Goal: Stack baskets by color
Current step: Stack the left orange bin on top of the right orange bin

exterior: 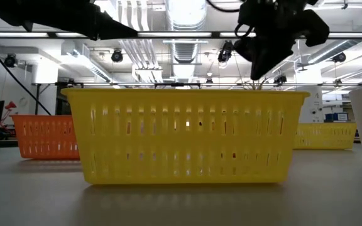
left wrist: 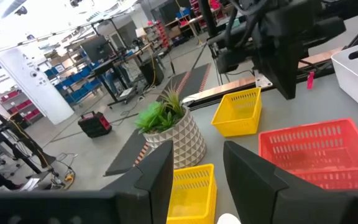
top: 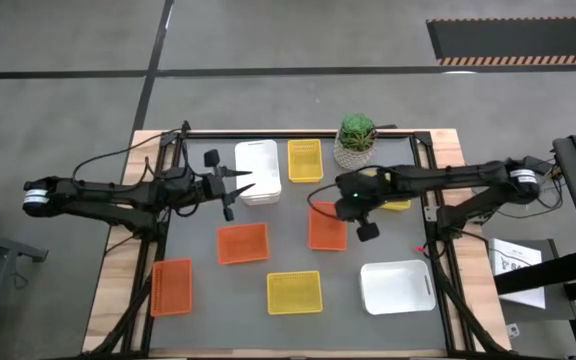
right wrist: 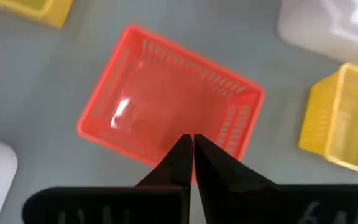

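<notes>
I saw the right tool [right wrist: 190,144] hanging with its fingers pressed together over the orange basket [top: 327,226] just below the plant [top: 356,138]. The left tool [top: 240,186] sat apart and empty by the white basket [top: 259,170] left of the plant.

baskets [top: 294,291] scattered across table [top: 198,325], plant [top: 356,139] at far edge

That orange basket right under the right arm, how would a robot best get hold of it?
By a side wall, from above. The orange basket sits upright with its open top facing the right gripper, which is shut above it. The thin perforated walls probably suit a pinch: one finger inside, one outside, likely on the near wall, after opening.
</notes>
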